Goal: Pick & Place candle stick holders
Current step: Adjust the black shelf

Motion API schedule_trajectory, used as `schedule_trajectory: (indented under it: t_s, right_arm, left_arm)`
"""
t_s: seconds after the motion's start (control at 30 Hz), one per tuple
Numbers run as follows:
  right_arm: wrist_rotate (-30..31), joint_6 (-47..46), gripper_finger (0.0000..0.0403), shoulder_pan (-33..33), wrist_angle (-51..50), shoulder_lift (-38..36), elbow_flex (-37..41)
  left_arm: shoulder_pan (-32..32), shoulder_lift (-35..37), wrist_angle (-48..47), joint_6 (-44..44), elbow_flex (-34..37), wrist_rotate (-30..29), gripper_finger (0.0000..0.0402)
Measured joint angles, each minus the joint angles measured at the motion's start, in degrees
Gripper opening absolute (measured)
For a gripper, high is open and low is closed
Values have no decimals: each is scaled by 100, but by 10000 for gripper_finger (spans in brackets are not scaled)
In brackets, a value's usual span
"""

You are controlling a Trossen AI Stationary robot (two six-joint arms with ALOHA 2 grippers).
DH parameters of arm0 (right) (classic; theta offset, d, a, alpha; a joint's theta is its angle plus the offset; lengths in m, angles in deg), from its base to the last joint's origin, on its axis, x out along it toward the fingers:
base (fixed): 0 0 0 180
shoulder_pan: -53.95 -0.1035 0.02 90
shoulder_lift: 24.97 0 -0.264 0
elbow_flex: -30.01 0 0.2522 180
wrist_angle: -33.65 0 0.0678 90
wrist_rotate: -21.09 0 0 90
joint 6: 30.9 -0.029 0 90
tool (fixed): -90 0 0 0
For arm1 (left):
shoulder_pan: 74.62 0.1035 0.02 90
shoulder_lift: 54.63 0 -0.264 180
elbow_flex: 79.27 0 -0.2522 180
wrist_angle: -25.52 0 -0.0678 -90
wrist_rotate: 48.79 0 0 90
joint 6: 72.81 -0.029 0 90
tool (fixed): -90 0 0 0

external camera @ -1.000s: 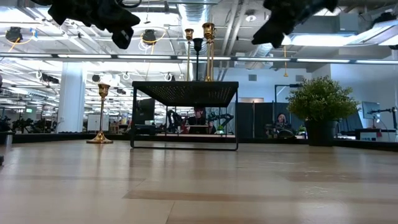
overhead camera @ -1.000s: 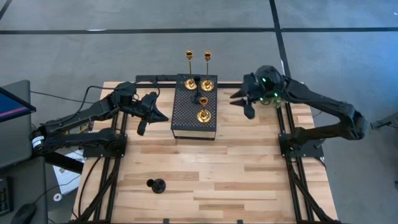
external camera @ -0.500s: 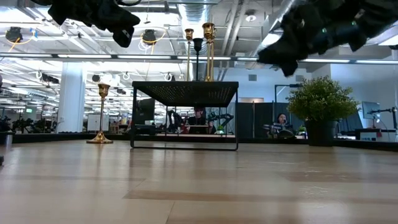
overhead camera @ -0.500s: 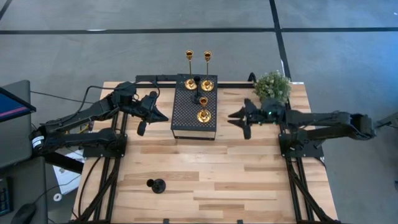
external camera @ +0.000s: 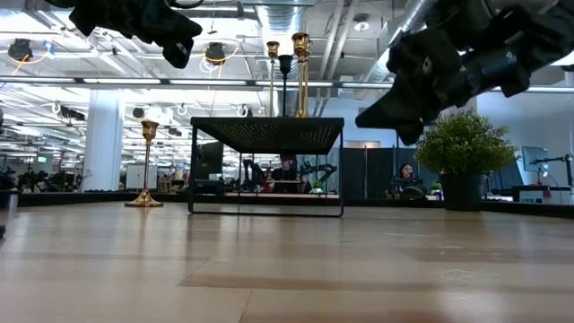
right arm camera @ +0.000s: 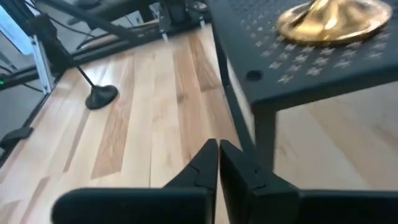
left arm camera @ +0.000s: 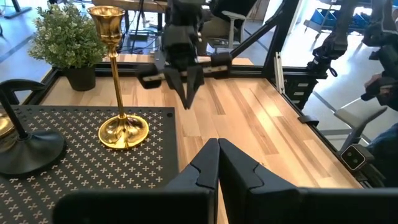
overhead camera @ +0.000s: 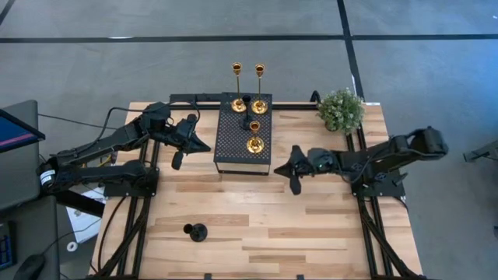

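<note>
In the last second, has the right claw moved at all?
Yes. The right claw swung from beside the green plant toward the table's middle, now near the black platform's front corner, and snapped shut.

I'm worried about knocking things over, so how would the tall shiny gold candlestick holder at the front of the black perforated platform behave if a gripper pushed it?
The tall shiny gold candlestick holder would probably tip easily: its thin stem rises high over a small round base. Its polished metal may slip between fingers. It looks rigid, not floppy.
</note>
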Motion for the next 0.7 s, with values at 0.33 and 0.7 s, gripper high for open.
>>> schedule_trajectory:
  t_s: [0.33,0.7]
  right_arm:
    - [851,-514,1,-409,936,852,-133]
    - [868,-547,0,-300,975,1627,-631]
  left_arm:
    - [-1,0,0,22,-1,1,6]
    - [1,0,-5,23,-1,0,6]
